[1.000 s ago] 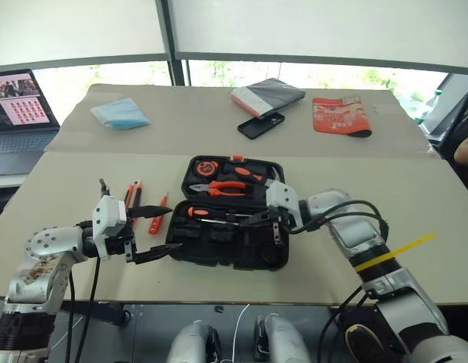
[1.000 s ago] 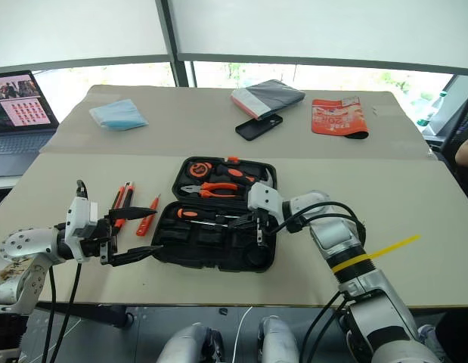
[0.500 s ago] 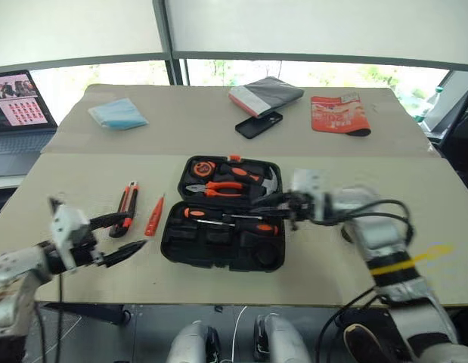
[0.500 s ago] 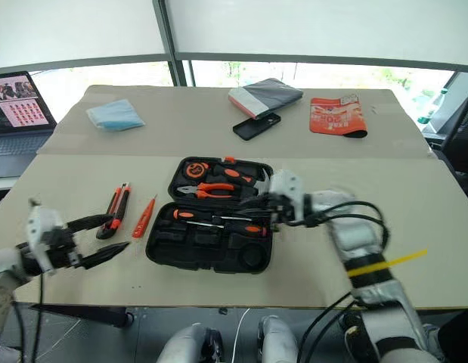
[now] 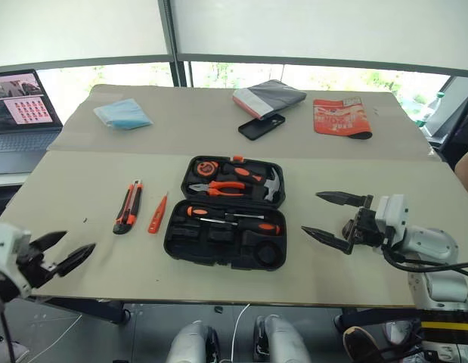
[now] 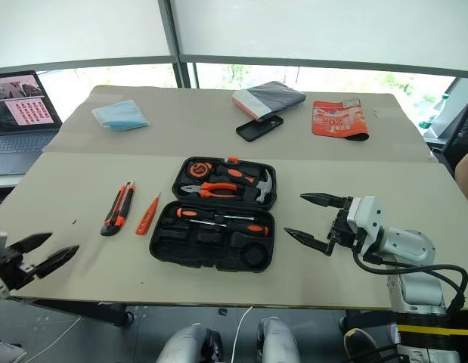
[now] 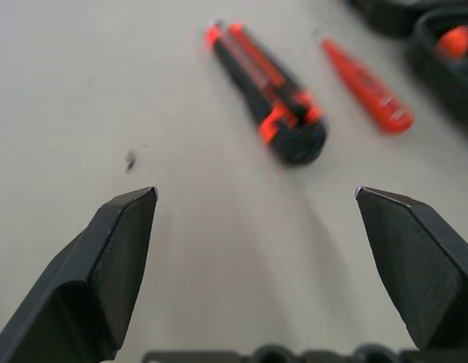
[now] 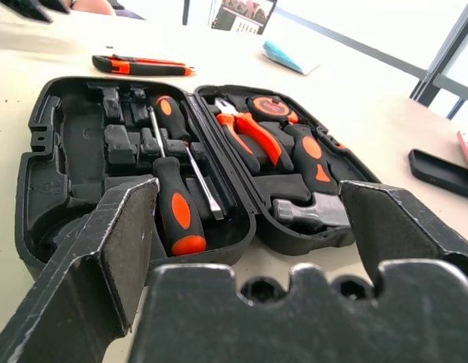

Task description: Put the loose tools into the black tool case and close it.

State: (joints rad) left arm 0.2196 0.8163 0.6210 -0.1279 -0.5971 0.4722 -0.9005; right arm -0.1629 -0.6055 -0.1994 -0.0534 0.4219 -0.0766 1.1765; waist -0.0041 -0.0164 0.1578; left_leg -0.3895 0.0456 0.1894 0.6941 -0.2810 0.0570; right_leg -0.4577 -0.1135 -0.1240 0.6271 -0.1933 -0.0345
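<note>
My right tool (image 5: 333,217) hangs spread wide and empty beside the open black tool case (image 5: 226,246), where 2 screwdrivers (image 5: 234,218) lie slotted. My left tool (image 5: 58,253), also wide open and empty, sits near the desk (image 5: 370,151) edge. The utility knife (image 5: 128,206) and slim orange screwdriver (image 5: 157,213) lie loose just left of the case. The risk I see: my left tool is well apart from both, and a shallow approach could shove the knife along instead of pinching it.

Open black tool case (image 5: 224,243); utility knife (image 5: 127,206) alongside
</note>
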